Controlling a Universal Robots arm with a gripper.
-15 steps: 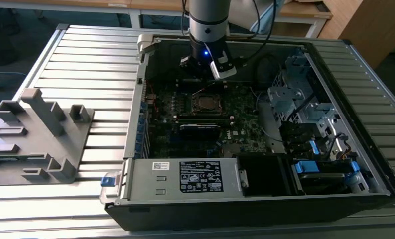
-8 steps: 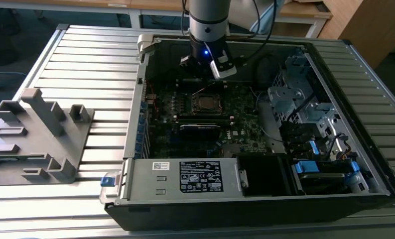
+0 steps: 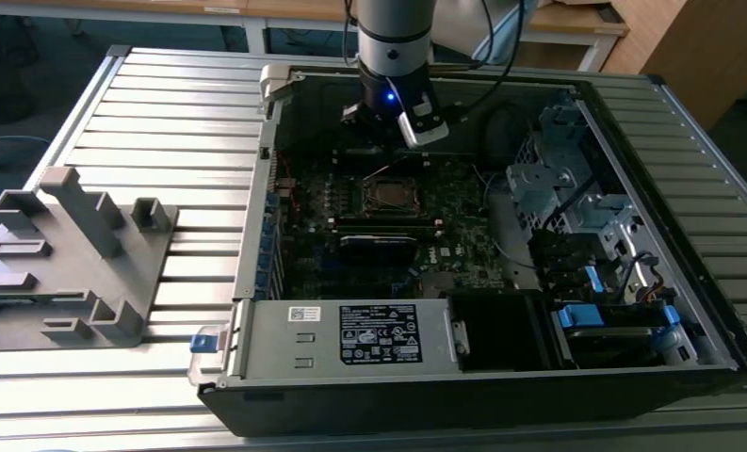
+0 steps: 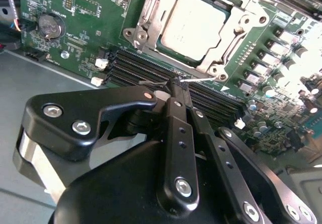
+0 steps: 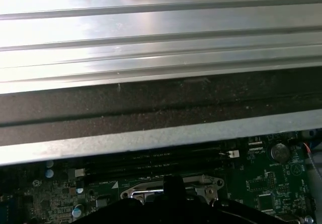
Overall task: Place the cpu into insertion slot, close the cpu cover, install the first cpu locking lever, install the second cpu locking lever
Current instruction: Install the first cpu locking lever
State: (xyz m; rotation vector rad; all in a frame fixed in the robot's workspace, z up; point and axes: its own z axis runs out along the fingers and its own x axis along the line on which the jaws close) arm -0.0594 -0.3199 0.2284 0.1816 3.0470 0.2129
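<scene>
Jaws together, gripper [image 4: 176, 86] at locking lever [image 4: 200, 79]

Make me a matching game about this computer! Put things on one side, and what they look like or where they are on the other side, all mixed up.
Things:
1. cpu
2. coin battery
3. memory slots
4. grey holder

Clues:
A. round and silvery, on the green board
B. long and black
C. inside the silvery cpu cover
D. on the slatted table, outside the computer

Right pairs: 1-C, 2-A, 3-B, 4-D
</scene>
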